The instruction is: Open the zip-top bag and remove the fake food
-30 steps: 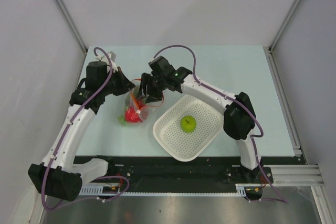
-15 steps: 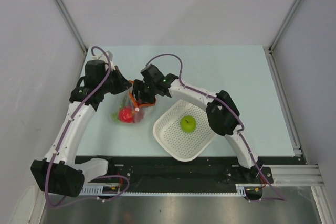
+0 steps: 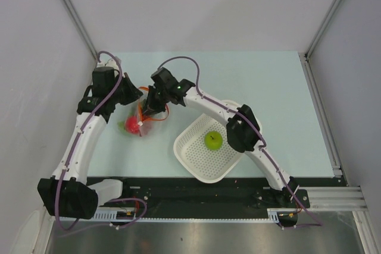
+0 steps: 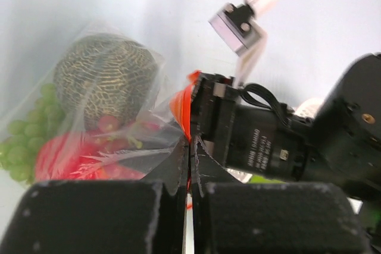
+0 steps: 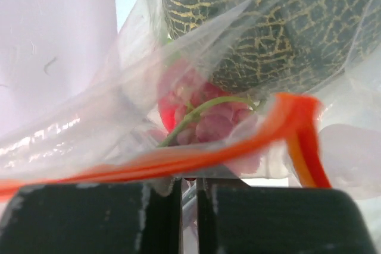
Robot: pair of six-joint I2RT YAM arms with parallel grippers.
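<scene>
Nearest the arm bases, one white basket [image 3: 193,165] sits on the bench [image 3: 268,87] with one green apple [image 3: 214,140] in it, so I judge that a single piece is already out. Just beyond and to the left lies the one zip-top bag [image 3: 136,126], bunched on the bench between the two hands. The rest of the fake food [image 3: 132,125] is inside it. Through the film I count four pieces: one netted melon [image 4: 104,78], one bunch of green grapes [image 4: 21,147], one red piece [image 4: 59,159] and one pink cluster [image 5: 202,120] on a green stem; more may be hidden. The left hand [image 4: 189,165] is pressed together, pinching the bag's orange zip strip at one side of the mouth. The right hand [image 5: 189,185] is pressed together too, nipping the lip just under the orange zip strip [image 5: 178,156]. The strip bows outward in a loop, so the mouth looks at least partly open. What remains, as I read it, is spreading the mouth and taking those pieces out.
</scene>
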